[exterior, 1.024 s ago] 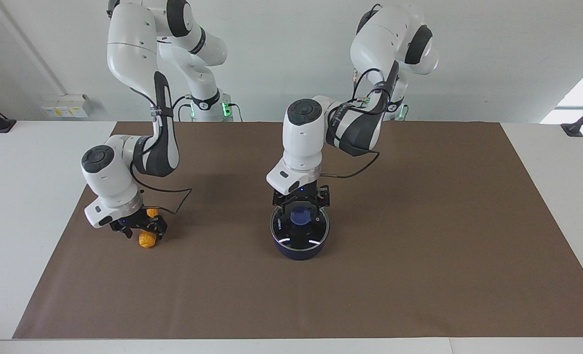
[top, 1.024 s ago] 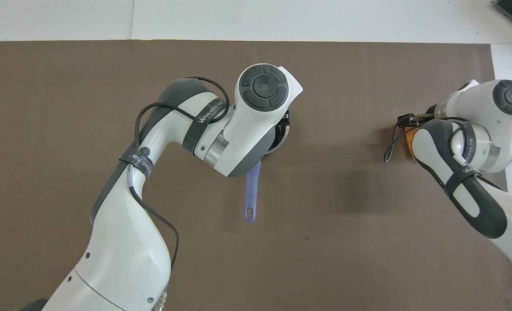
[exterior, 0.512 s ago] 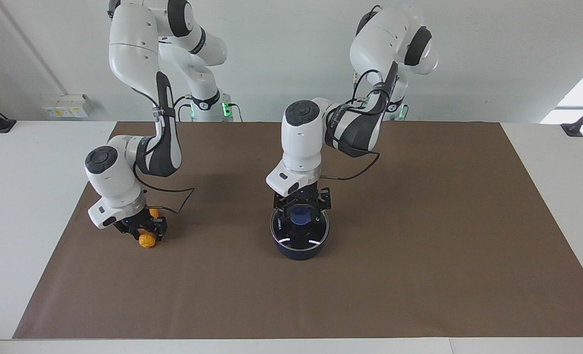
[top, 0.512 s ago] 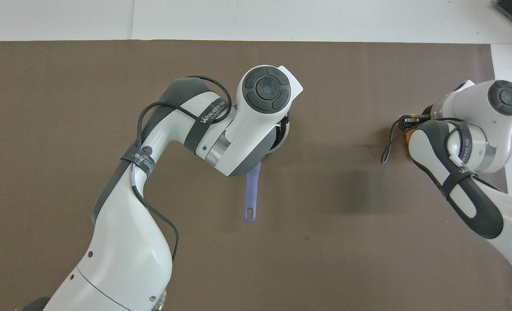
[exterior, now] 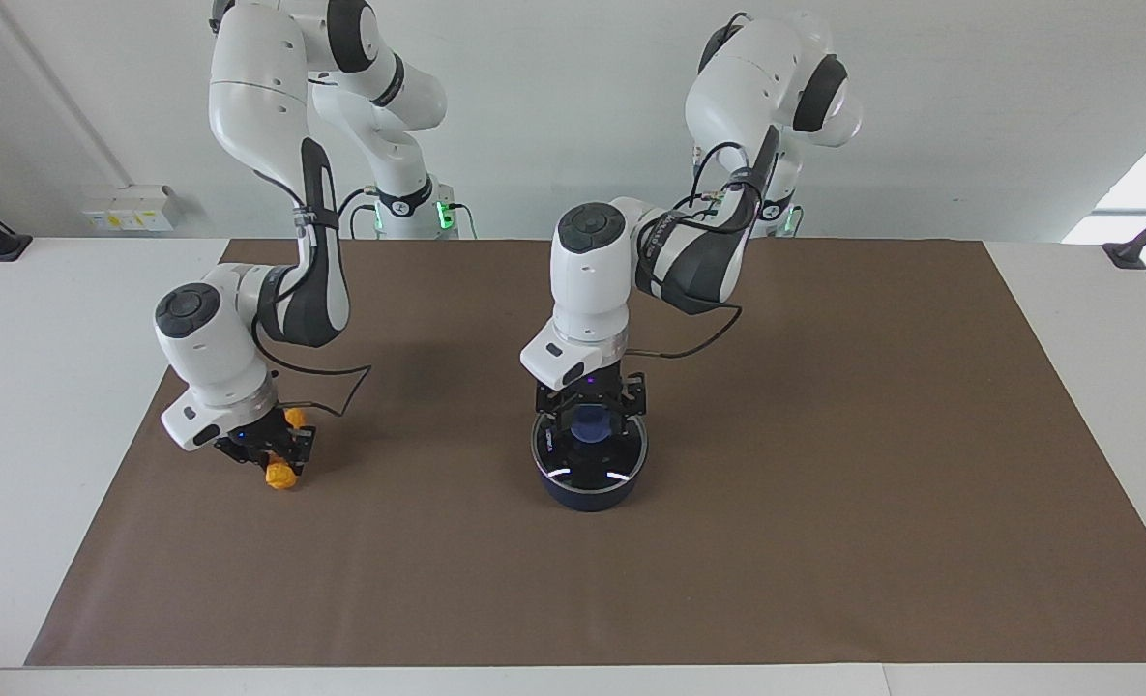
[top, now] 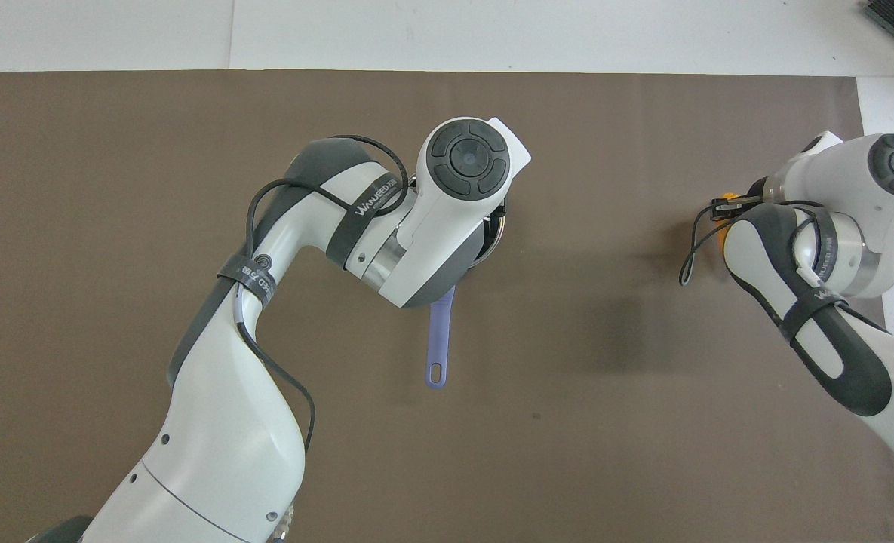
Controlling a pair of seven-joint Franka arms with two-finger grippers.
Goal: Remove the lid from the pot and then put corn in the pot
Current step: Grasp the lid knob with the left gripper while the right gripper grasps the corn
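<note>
**Item 1, near the bench edge at the right arm's end.** The right end effector is clamped across the middle of the corn, and yellow shows at both sides of it. Over the last second this pair has drifted slightly toward that edge. Whether the cob is clear of the bench cannot be told. Judgement: the corn is secured and waits for the pot to be opened.

**Item 2, mid-bench.** The pot stands with the lid still seated on it. The left end effector sits down around the blue knob, almost unmoved. Whether it has gripped cannot be told. Judgement: the lift has not begun.

**Views.** Only the facing view shows the knob, the lid and the contact there. The overhead view hides these under the left arm. It alone shows the pot's handle pointing toward the robots' edge, and only a sliver of corn.
</note>
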